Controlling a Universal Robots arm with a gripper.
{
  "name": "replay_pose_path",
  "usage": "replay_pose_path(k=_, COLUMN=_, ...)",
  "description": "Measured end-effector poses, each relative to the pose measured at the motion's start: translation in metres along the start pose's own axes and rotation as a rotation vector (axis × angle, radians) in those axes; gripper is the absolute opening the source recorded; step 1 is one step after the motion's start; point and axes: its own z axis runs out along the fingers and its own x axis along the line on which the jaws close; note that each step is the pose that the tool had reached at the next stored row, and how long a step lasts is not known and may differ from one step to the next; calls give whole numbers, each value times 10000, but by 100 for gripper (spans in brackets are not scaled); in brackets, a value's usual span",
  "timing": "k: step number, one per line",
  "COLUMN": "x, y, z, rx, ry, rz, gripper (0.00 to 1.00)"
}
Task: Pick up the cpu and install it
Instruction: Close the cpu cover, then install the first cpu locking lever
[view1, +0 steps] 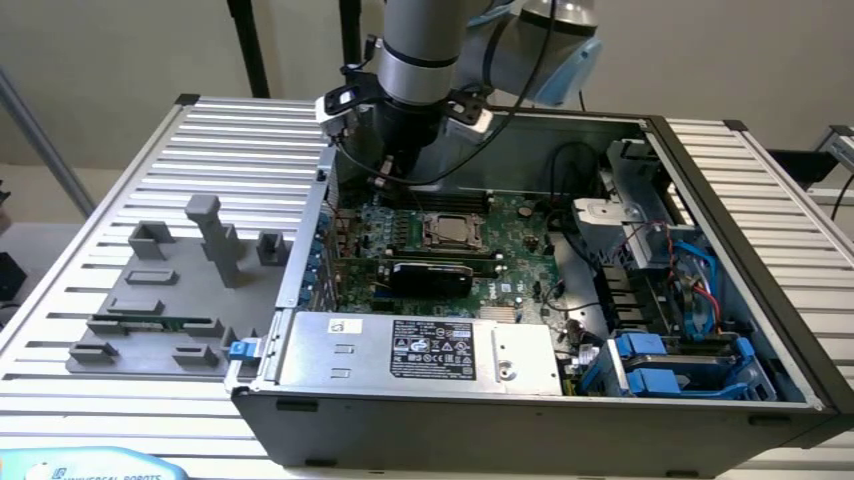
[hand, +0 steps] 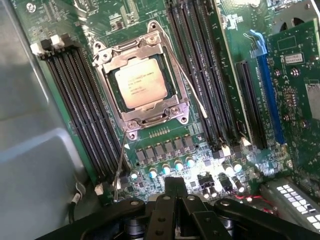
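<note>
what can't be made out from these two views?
- Print on the cpu: wrist view, too small to read.
- Contacts under the cpu, and whether it lies flat: hidden by the chip itself and the socket frame.
- Motherboard, edge nearest the camera: exterior view, covered by the power supply.
- Gripper: wrist view, body cut off by the picture's edge.

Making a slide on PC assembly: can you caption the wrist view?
Shut hand hovers over the motherboard, the cpu lying in its socket between black memory slots.
</note>
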Motion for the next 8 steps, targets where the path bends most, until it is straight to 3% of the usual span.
replay_pose_path(k=3, x=-4, y=-11, z=1, rx=49, ry=91, rz=203, gripper=11)
replay_pose_path(k=8, x=-13, y=-34, z=1, rx=193, ry=338, rz=464, gripper=11)
